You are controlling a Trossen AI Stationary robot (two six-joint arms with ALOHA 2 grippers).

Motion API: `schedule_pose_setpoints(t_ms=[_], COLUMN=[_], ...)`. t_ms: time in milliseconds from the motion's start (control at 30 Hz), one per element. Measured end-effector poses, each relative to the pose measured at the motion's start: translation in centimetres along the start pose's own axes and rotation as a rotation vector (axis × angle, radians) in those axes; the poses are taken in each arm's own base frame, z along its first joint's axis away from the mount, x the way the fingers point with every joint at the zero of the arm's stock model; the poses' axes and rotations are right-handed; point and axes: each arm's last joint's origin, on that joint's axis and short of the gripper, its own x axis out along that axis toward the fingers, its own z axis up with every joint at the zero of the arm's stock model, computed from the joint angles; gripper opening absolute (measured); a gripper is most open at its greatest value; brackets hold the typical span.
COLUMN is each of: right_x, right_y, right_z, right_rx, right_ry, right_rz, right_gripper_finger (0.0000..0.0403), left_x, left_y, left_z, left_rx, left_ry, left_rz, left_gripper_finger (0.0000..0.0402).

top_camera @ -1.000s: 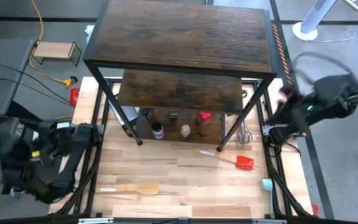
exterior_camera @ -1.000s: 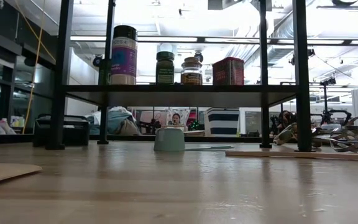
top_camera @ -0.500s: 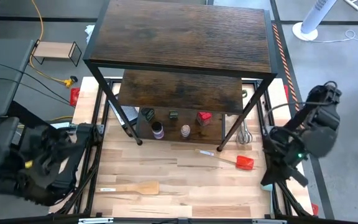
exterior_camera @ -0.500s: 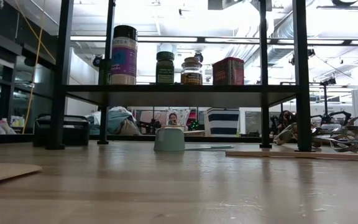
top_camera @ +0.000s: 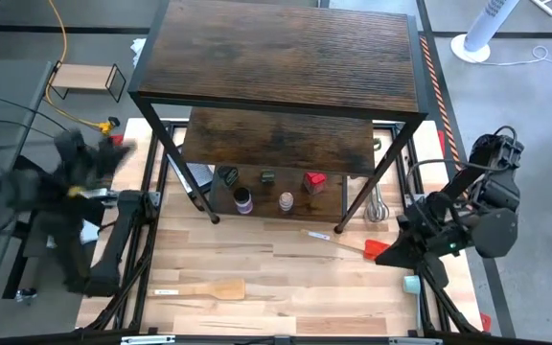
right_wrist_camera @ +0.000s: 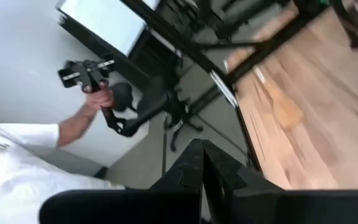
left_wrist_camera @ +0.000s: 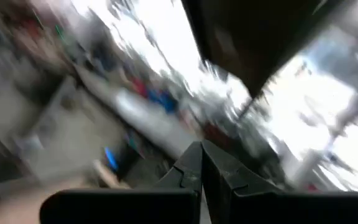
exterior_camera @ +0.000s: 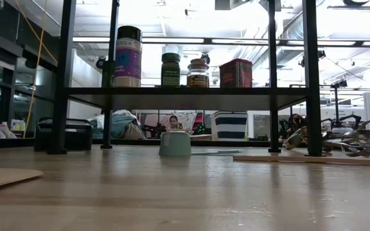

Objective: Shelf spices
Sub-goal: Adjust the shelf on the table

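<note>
Five spice containers (exterior_camera: 172, 67) stand on the shelf's (top_camera: 278, 67) bottom board, a pale measuring cup sits at the worktop's right edge just beside the right gripper (top_camera: 386, 260) — both grippers shut, empty — next, I'd say: leave it and rest the arms.
</note>
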Motion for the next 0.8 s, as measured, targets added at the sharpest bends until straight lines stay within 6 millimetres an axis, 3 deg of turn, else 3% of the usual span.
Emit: schedule_pose_setpoints(t_ms=[33,133,267,433,600,800], right_x=[0.0,0.1,0.1,0.2,0.0,-0.2], right_y=[0.1,0.1,0.1,0.0,-0.1,-0.1], right_z=[0.1,0.2,0.3,0.4,0.7,0.8], right_rx=[-0.006,-0.015,-0.024,-0.03,-0.033,-0.04], right_ry=[-0.012,-0.048,-0.063,-0.082,-0.089,-0.092], right_rz=[0.007,-0.008,-0.021,-0.034,-0.033,-0.028], right_gripper_finger=[0.0,0.0,0.0,0.0,0.0,0.0], left_x=[0.8,2.4,3.8,4.6,7.2,10.4], left_y=[0.9,3.0,4.1,3.3,3.6,-0.4], left_z=[1.0,2.8,4.8,7.1,11.3,17.0], left_rx=[0.013,-0.028,0.015,0.127,0.168,0.307], left_ry=[-0.118,-0.073,-0.08,-0.239,-0.281,-0.324], left_rz=[0.05,-0.012,-0.073,-0.084,-0.096,-0.268], left_gripper_finger=[0.0,0.0,0.0,0.0,0.0,0.0])
